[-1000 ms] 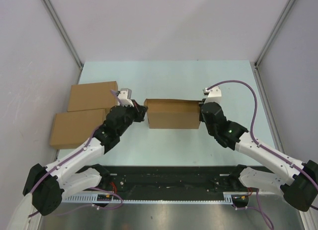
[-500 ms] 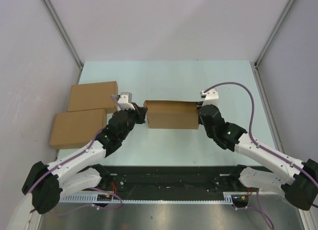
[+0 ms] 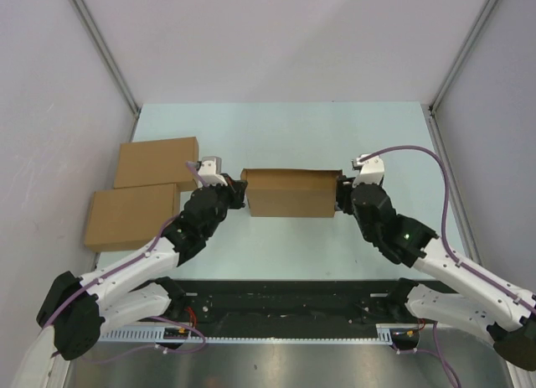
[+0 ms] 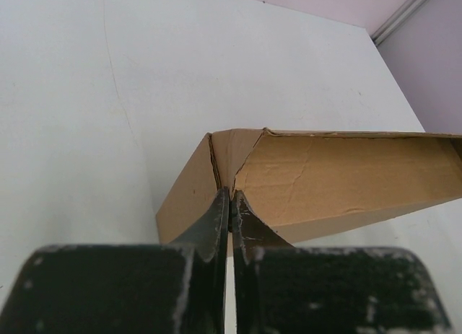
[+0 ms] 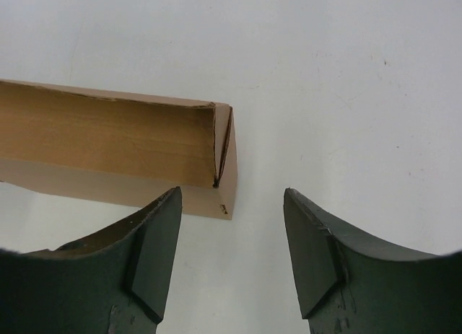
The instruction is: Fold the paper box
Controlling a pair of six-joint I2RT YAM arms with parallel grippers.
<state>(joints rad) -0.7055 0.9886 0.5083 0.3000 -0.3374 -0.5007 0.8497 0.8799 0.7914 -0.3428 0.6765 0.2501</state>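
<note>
The plain brown cardboard paper box (image 3: 289, 195) is matt, its inner face fibrous and creased, its cut edges rough. The two flat brown cardboard boxes (image 3: 157, 162) look equally dull. The pale green table (image 3: 276, 128) is smooth. The black fingers (image 5: 155, 255) of the right gripper (image 5: 232, 195) are matt, scuffed plastic.

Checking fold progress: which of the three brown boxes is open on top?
The paper box, alone at centre: its inner walls show. The two boxes on the left lie closed and flat.

You have open table (image 3: 285, 128) behind the paper box (image 3: 289, 195); two finished boxes (image 3: 157, 162) (one behind the other) crowd the left edge.
</note>
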